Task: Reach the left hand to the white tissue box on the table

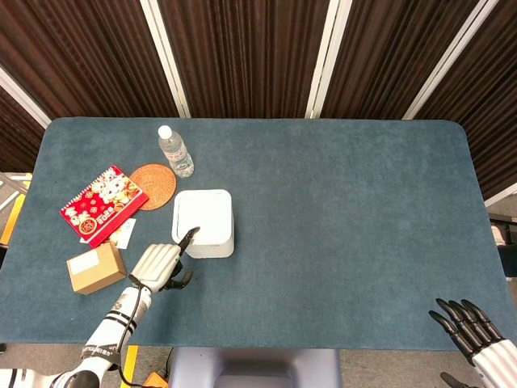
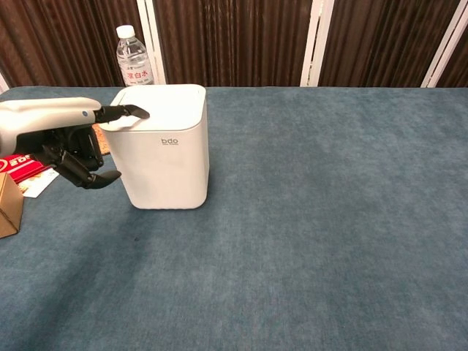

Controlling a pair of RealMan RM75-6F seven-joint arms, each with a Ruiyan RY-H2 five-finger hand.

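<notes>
The white tissue box (image 1: pixel 203 223) (image 2: pixel 164 146) stands upright left of the table's middle. My left hand (image 1: pixel 160 265) (image 2: pixel 69 139) is right at the box's near left side, holding nothing. One finger stretches over the box's top near edge, and the other fingers curl beside its left wall. Whether they touch the box I cannot tell. My right hand (image 1: pixel 469 329) hangs at the table's near right corner with its fingers apart and empty; the chest view does not show it.
A water bottle (image 1: pixel 175 151) (image 2: pixel 133 55) stands behind the box. A round orange coaster (image 1: pixel 153 186), a red patterned notebook (image 1: pixel 102 204) and a small cardboard box (image 1: pixel 94 268) lie to the left. The blue table (image 1: pixel 347 226) ends at dark slatted wall panels.
</notes>
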